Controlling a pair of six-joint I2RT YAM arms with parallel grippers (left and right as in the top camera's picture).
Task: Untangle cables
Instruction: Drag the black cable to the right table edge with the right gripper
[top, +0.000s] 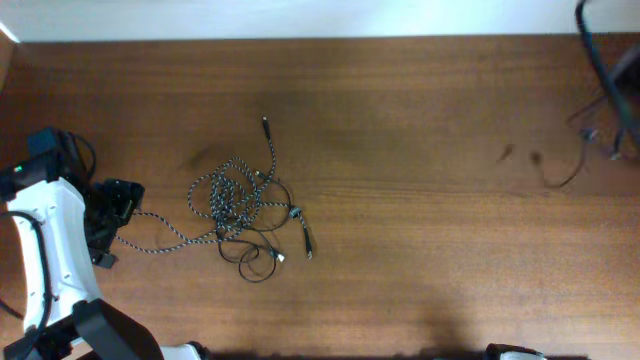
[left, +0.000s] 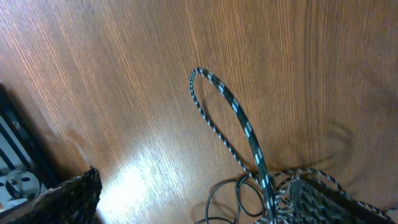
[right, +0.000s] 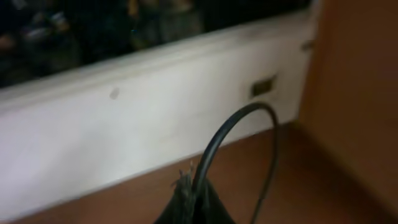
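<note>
Wooden desk (top: 420, 120) carries the speckled cable (top: 235, 195) knotted with the black cable (top: 255, 268). Left claw (top: 118, 225) gapes wide, a speckled loop between its fingers; right claw (right: 189, 208) is shut on a black cable.

The left arm (top: 45, 225) is being held bent, the left gripper (top: 120, 220) being pointed downward, fingers (left: 68, 196) spread wide. The right gripper (right: 189, 205) is being held shut on a black cable
</note>
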